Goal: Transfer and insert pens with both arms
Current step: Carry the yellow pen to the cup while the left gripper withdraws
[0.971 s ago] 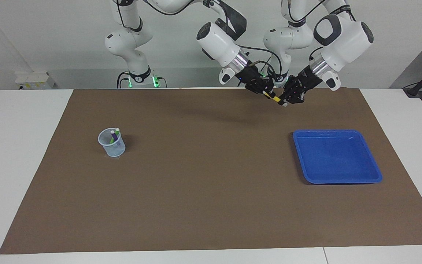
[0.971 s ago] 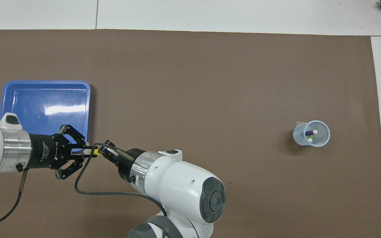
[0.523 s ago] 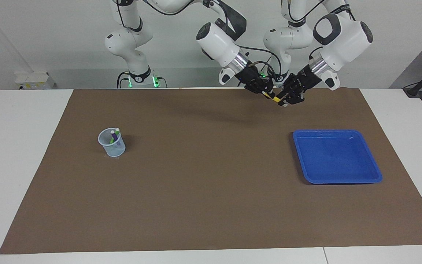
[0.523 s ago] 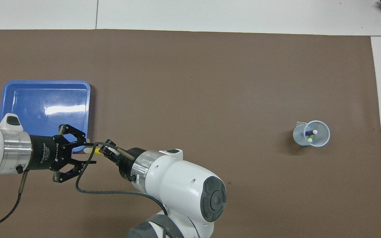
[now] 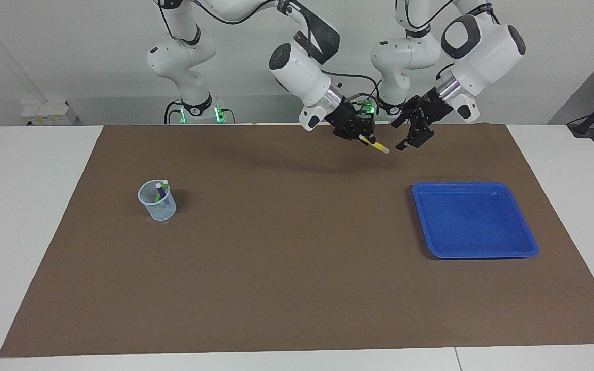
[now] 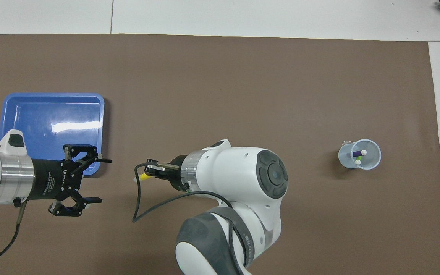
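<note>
**Yellow pen held by the right pincer alone, left pincer spread beside it**

The yellow pen [image 5: 377, 147] hangs in the air over the brown mat [image 5: 297, 268], near the robots' edge of the desk [image 5: 34, 216]. One end is clamped in the right pincer [image 5: 363, 137], whose fingertips are clenched on it; the rest slants down and away from that pincer, ending in a pale tip. From overhead only a short yellow stub with its whitish tip [image 6: 140, 177] pokes out past the right pincer [image 6: 152, 172].

The left pincer [image 5: 409, 135] hovers just beside the pen's free tip, apart from it, with its fingers spread wide and nothing between them. From overhead the left pincer [image 6: 96, 180] shows the same wide spread, over the mat by the corner of the blue tray [image 6: 10, 110].

That tray [image 5: 524, 242] lies on the mat toward the left arm's end of the desk, farther from the robots than the two pincers. Well apart, toward the right arm's end, a clear cup [image 5: 147, 203] stands upright with the green pen [image 5: 164, 186] and the purple pen [image 5: 159, 192] inside, pale ends up.
</note>
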Tool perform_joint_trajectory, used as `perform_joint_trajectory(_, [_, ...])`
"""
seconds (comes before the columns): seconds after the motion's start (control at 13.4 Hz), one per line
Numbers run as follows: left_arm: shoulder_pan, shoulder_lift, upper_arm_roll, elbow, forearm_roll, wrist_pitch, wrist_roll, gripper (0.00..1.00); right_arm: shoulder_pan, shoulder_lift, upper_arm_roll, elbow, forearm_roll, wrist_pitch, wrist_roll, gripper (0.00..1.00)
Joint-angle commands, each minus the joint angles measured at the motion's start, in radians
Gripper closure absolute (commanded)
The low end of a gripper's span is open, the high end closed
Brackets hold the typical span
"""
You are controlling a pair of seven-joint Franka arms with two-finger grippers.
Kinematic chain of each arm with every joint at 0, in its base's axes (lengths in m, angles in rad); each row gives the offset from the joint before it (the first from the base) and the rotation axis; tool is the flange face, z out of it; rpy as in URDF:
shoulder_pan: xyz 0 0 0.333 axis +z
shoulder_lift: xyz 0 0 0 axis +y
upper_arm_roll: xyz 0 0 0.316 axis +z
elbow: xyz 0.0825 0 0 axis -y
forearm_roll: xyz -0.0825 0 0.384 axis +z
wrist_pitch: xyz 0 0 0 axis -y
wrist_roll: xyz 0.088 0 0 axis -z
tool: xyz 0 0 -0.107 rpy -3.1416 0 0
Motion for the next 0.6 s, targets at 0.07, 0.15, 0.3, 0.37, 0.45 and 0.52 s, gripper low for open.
perform_joint_trajectory(0.07, [0.029, -0.031, 0.011, -0.018, 0.115, -0.052, 0.267, 0.0, -0.061, -0.07, 0.007, -0.008, -0.221, -0.227, -0.132, 1.0])
perform_joint_trajectory(0.15, [0.032, -0.031, 0.012, -0.015, 0.15, -0.072, 0.366, 0.0, -0.09, -0.085, 0.007, -0.008, -0.262, -0.302, -0.199, 1.0])
perform_joint_trajectory(0.3, [0.069, -0.028, 0.012, -0.006, 0.228, -0.088, 0.528, 0.0, -0.162, -0.125, 0.007, -0.008, -0.339, -0.449, -0.36, 1.0])
perform_joint_trajectory(0.37, [0.073, -0.025, 0.015, 0.004, 0.26, -0.103, 0.604, 0.0, -0.209, -0.139, 0.007, -0.008, -0.385, -0.515, -0.467, 1.0])
perform_joint_trajectory(0.45, [0.095, -0.018, 0.015, 0.023, 0.29, -0.117, 0.667, 0.0, -0.254, -0.148, 0.009, -0.008, -0.425, -0.571, -0.578, 1.0])
perform_joint_trajectory(0.52, [0.115, -0.015, 0.012, 0.038, 0.332, -0.12, 0.727, 0.0, -0.289, -0.15, 0.007, -0.002, -0.471, -0.614, -0.667, 1.0])
